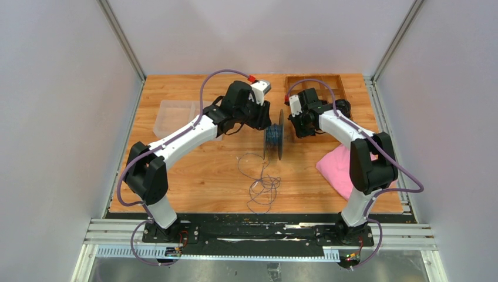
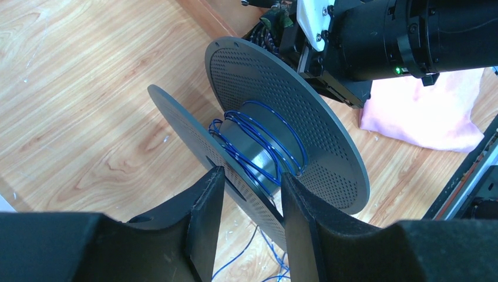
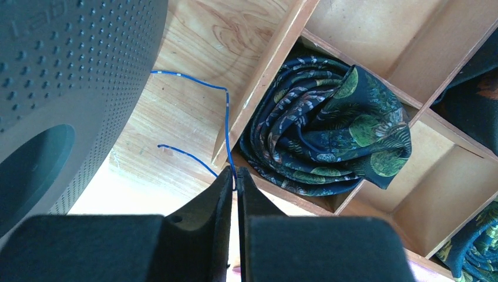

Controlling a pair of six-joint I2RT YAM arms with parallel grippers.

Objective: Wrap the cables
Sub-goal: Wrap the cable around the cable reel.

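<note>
A grey spool with two perforated flanges stands on edge mid-table between my grippers. Thin blue cable is wound a few turns round its hub, and the rest lies in loose loops on the table in front. My left gripper straddles the near flange, which crosses the gap slantwise and touches both fingers. My right gripper is shut, pinching the cable at its fingertips, just right of the spool and over the wooden tray's edge.
A wooden tray with compartments sits at the back right and holds folded dark patterned cloths. A pink cloth lies at the right. A clear plastic container stands at the left. Grey walls enclose the table.
</note>
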